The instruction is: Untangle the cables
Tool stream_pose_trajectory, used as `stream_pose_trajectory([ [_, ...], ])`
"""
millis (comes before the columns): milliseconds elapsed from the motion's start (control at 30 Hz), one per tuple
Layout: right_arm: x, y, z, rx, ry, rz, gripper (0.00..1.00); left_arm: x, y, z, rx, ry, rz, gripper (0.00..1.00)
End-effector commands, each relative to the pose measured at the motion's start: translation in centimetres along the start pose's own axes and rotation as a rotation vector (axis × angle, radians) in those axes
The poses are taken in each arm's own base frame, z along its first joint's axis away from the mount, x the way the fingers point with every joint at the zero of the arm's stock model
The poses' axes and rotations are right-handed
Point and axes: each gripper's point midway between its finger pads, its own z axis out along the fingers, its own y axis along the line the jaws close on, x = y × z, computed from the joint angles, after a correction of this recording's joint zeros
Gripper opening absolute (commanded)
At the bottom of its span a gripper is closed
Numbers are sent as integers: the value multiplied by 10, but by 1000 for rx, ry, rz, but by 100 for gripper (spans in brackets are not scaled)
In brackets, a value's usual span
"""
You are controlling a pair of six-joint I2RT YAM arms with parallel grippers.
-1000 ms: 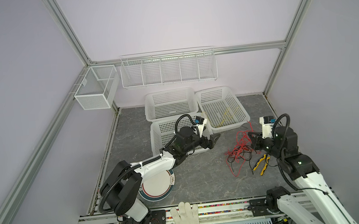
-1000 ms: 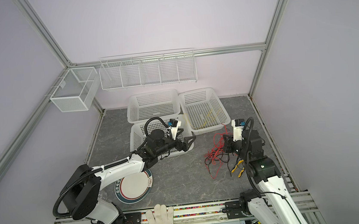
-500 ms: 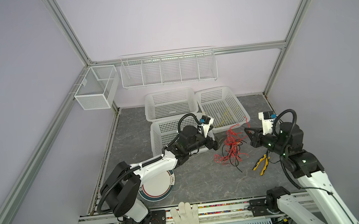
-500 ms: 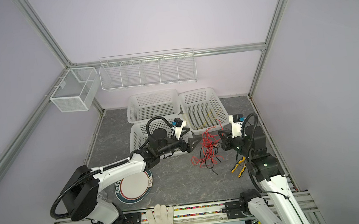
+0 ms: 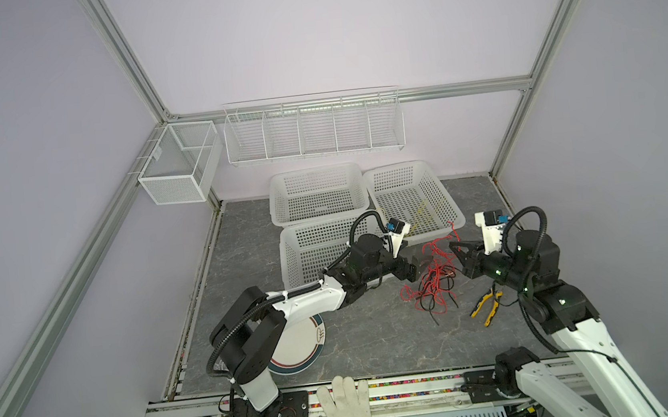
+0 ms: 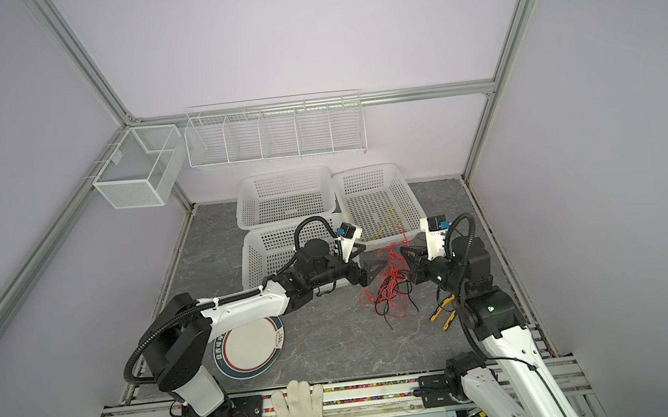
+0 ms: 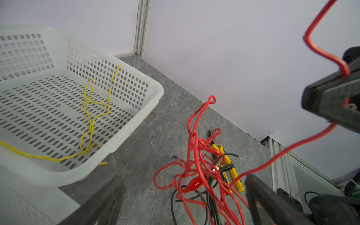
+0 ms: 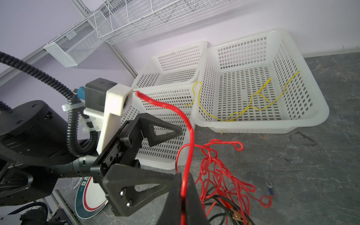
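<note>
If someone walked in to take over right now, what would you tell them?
Left hand: open, beside the tangle.
Right hand: shut on a red cable, holding it above the table.
Done: yellow cable lies apart in a basket, one end over the rim.
Left: the tangle's red and black cables need separating.

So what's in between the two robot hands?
The tangled red and black cables sit between the left gripper and right gripper, in both top views.
</note>
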Motion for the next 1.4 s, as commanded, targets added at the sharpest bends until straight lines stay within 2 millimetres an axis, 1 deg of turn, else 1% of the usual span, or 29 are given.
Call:
stream_pose_trajectory([
  [0,-8,9,-1,-42,-46,-19,7,-9,-2,6,2,-11,-18,92],
  [67,-8,9,0,-47,-48,-18,7,-9,-4,10,15,-2,-25,88],
  [167,-6,8,2,-49,-45,-13,7,-8,-4,15,14,17,-36,75],
  [333,-4,8,5,-54,-35,-11,7,-4,-7,22,36,39,-47,43],
  [367,-3,9,6,-56,-33,-11,7,-3,-7,23,38,43,-50,39],
  [400,-2,8,6,-53,-31,-9,7,-1,-7,25,41,49,-52,36],
  [500,-2,7,7,-49,-31,-10,7,2,-8,26,48,62,-59,33],
  [600,-2,6,7,-45,-32,-11,7,3,-10,26,59,68,-60,25],
  [667,-2,4,8,-37,-29,-13,8,4,-10,26,58,73,-60,14],
  [733,-1,1,9,-22,-23,-15,8,3,-10,26,54,77,-58,0],
  [800,2,-5,10,12,-14,-11,10,2,-9,26,44,82,-52,0],
  [933,19,-35,15,162,51,19,12,-3,-10,24,41,73,-17,0],
  [1000,31,-54,16,258,105,35,19,-7,-12,22,43,69,2,0],
  [1033,38,-64,16,310,135,39,25,-7,-13,20,46,69,12,0],
  [1100,48,-75,17,368,186,30,46,-8,-15,18,54,72,31,0],
  [1167,55,-77,21,362,223,7,62,-6,-17,17,56,84,49,0],
  [1300,59,-68,33,279,215,1,86,-4,-21,14,65,98,84,0],
  [1333,60,-65,37,254,211,0,91,-6,-24,12,73,96,94,0],
  [1367,62,-64,41,237,208,3,93,-8,-27,11,83,93,103,0],
])
